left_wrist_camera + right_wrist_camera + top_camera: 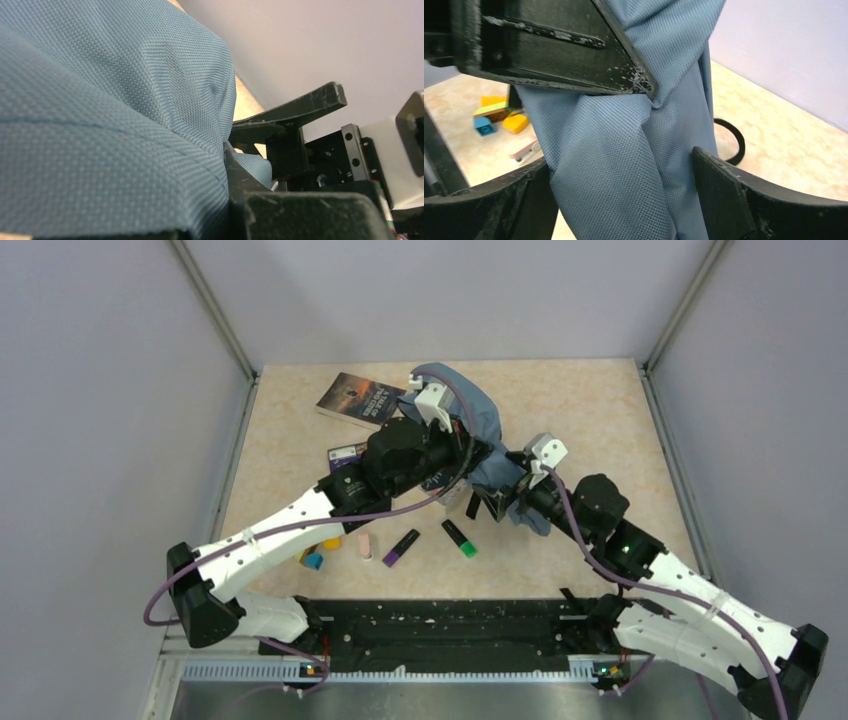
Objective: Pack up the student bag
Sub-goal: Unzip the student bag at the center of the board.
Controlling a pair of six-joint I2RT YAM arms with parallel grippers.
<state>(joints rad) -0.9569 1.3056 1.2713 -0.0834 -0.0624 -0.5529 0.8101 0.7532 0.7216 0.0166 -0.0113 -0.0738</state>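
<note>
The left hand (489, 454) clenches the student bag (478, 408), which hangs inside the released right hand (620, 181).

Bag (624, 165): soft woven cloth, fine basket-weave grain, matt, creased & bunched in folds. R fingers (724, 195) & L finger (554, 50): hard black plastic, matt, edges scuffed & scratched whitish; arm shells (260, 545) are smooth white plastic w/ slight sheen, joints matt black. Worktop (600, 410): smooth, beige, faint marbled pattern, low sheen; book (360, 398) nr far-left corner has a glossy paper cover, green highlighter (460, 539) nr the near edge looks smooth plastic, rail (450, 625) along the near edge looks like black metal, dusty w/ pale specks.
</note>
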